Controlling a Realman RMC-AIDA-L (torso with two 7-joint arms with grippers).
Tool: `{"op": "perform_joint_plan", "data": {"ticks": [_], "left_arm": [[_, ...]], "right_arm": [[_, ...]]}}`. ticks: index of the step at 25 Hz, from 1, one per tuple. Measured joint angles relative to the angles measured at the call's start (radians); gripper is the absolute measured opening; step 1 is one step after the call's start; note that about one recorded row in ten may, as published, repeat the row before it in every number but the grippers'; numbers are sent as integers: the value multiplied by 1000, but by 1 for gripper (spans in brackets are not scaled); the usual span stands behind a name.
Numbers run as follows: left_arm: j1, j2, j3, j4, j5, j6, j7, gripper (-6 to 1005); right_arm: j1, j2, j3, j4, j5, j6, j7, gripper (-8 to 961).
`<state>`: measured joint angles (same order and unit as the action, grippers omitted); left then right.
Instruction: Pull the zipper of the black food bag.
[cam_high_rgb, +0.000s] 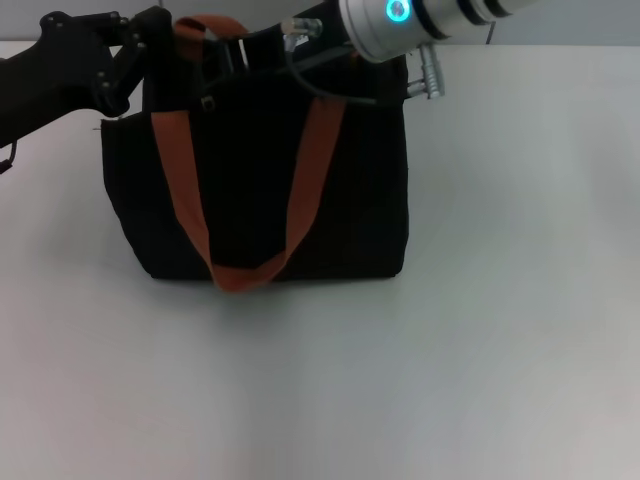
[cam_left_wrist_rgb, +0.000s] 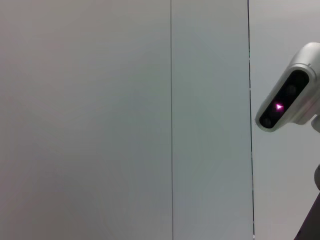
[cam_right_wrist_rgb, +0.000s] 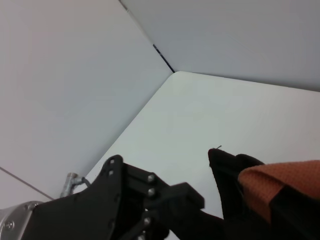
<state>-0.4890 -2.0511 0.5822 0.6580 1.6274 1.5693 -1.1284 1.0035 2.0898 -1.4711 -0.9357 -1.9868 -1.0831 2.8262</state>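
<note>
The black food bag (cam_high_rgb: 260, 200) stands upright on the white table, slightly left of centre, with its orange-brown strap (cam_high_rgb: 180, 190) hanging down the front. My left gripper (cam_high_rgb: 150, 35) is at the bag's upper left corner, against the top edge. From the right, my right gripper (cam_high_rgb: 235, 50) reaches over the top of the bag near the strap's upper end. The zipper along the upper edge is hidden behind both grippers. In the right wrist view, a corner of the bag (cam_right_wrist_rgb: 225, 170) and a strap (cam_right_wrist_rgb: 280, 182) show beside the left gripper (cam_right_wrist_rgb: 150, 205).
The white table (cam_high_rgb: 480, 300) spreads in front of and to the right of the bag. A grey wall stands behind it. The left wrist view shows only wall panels and a white camera housing (cam_left_wrist_rgb: 287, 100).
</note>
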Motion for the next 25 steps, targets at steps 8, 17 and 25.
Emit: {"op": "perform_joint_plan", "data": {"ticks": [8, 17, 25], "left_arm": [[-3, -4, 3, 0, -1, 1, -1, 27], [1, 0, -4, 0, -2, 3, -1, 27], [4, 0, -4, 0, -4, 3, -1, 27]], "right_arm": [[9, 2, -49, 6, 1, 52, 19, 162], [2, 2, -50, -16, -26, 47, 38, 41], [0, 2, -42, -104, -166, -11, 128, -2]]}}
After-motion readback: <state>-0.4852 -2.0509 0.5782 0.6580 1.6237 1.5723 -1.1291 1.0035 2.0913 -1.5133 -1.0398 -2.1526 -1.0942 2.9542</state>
